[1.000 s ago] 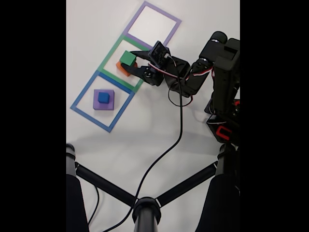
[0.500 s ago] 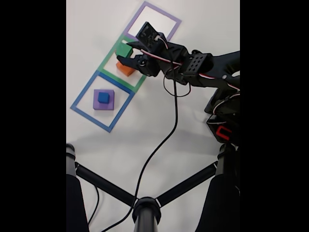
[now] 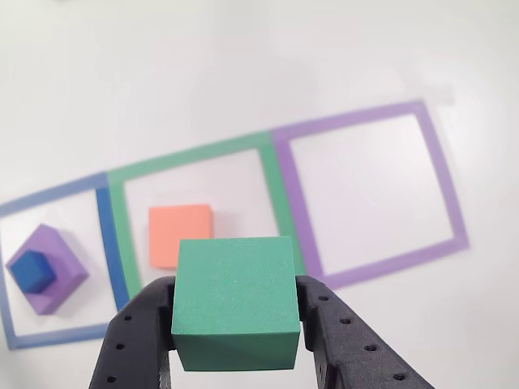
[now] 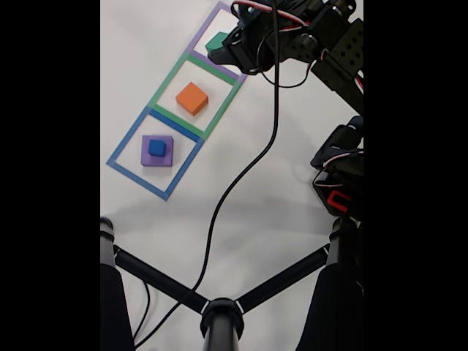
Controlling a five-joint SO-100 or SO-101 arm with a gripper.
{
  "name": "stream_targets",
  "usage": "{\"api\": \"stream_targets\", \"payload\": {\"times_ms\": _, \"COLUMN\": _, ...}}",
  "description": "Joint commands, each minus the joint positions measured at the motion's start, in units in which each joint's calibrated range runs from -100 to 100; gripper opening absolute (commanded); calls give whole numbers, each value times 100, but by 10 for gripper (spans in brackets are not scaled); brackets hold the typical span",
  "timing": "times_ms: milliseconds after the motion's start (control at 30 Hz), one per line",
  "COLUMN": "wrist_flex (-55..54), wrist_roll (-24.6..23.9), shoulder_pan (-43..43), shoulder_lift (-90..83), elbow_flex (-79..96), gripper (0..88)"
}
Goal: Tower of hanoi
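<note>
Pinching the green cube (image 3: pixel 234 301) by two opposite flat sides, the gripper (image 3: pixel 235 324) held it aloft above the purple square (image 4: pixel 223 22). The cube looked light, perhaps foam, so mid-face pressure seemed safest. The orange block (image 4: pixel 191 98) lay in the green square (image 4: pixel 164 79).

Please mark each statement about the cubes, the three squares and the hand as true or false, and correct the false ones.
1. The hand holds the green cube. True.
2. The orange cube lies inside the purple square. False: it lies inside the green square.
3. The blue cube sits on top of the purple cube. True.
4. The purple square already has a cube resting in it. False: in the other view it is bare.
5. The purple cube is in the green square. False: it is in the blue square.
</note>
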Motion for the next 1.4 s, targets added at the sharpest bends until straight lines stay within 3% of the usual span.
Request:
{"api": "stream_targets", "payload": {"times_ms": 0, "wrist_flex": 1246, "wrist_roll": -437, "shoulder_pan": 201, "shoulder_lift": -20, "elbow_flex": -1696, "gripper": 65}}
{"api": "stream_targets", "payload": {"times_ms": 100, "wrist_flex": 1756, "wrist_roll": -676, "shoulder_pan": 377, "shoulder_lift": 4, "elbow_flex": -2241, "gripper": 66}}
{"api": "stream_targets", "payload": {"times_ms": 400, "wrist_flex": 1869, "wrist_roll": -529, "shoulder_pan": 888, "shoulder_lift": -397, "elbow_flex": -1623, "gripper": 67}}
{"api": "stream_targets", "payload": {"times_ms": 500, "wrist_flex": 922, "wrist_roll": -547, "shoulder_pan": 1048, "shoulder_lift": -597, "elbow_flex": -642, "gripper": 69}}
{"api": "stream_targets", "payload": {"times_ms": 833, "wrist_flex": -2736, "wrist_roll": 1107, "shoulder_pan": 1658, "shoulder_lift": -718, "elbow_flex": 2847, "gripper": 70}}
{"api": "stream_targets", "payload": {"times_ms": 1100, "wrist_flex": -6209, "wrist_roll": 1163, "shoulder_pan": 1757, "shoulder_lift": 436, "elbow_flex": 4592, "gripper": 71}}
{"api": "stream_targets", "payload": {"times_ms": 1367, "wrist_flex": -9382, "wrist_roll": 1163, "shoulder_pan": 1726, "shoulder_lift": 2608, "elbow_flex": 4955, "gripper": 72}}
